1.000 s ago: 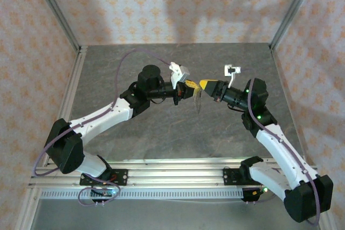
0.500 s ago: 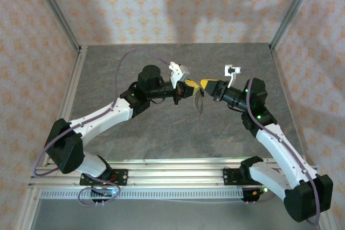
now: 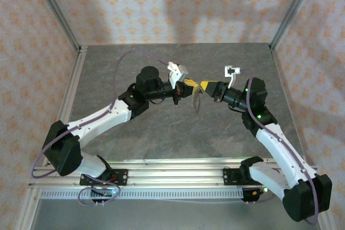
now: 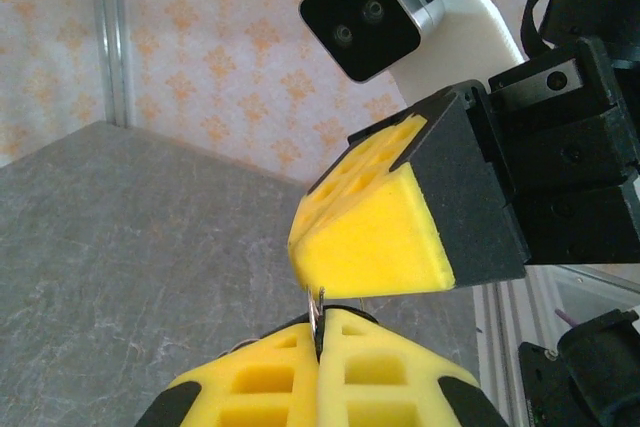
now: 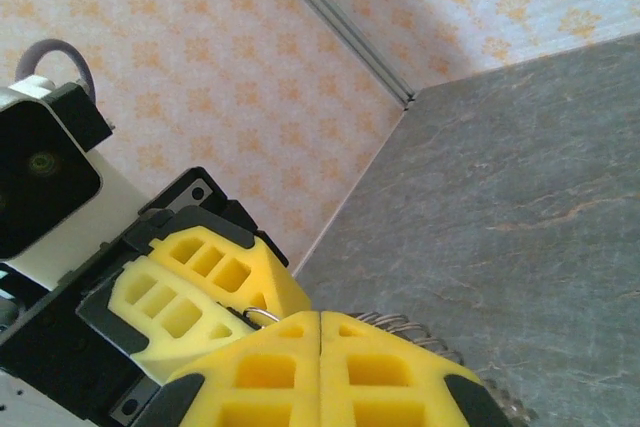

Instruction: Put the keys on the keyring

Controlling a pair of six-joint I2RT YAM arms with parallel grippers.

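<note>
From above, the left hand point(image 3: 186, 85) and right hand point(image 3: 204, 85) meet tip to tip over the table point(image 3: 161, 127), both clamped narrow; the keyring point(image 3: 197, 100) dangles at 6 o'clock. Left wrist: the left hand point(image 4: 320, 332) pinches the keyring point(image 4: 317, 307). Right wrist: the right hand point(image 5: 320, 332) is pressed together, keyring point(image 5: 262, 315) at 11 o'clock.

The keyring point(image 5: 262, 315) is mostly hidden behind the right gripper point(image 5: 320, 322) at lower centre; its chain point(image 5: 405, 327) runs behind it and off the bottom edge.

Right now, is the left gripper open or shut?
Shut. In the left wrist view the left gripper has its yellow pads pressed together, pinching a thin wire, likely the keyring.
</note>
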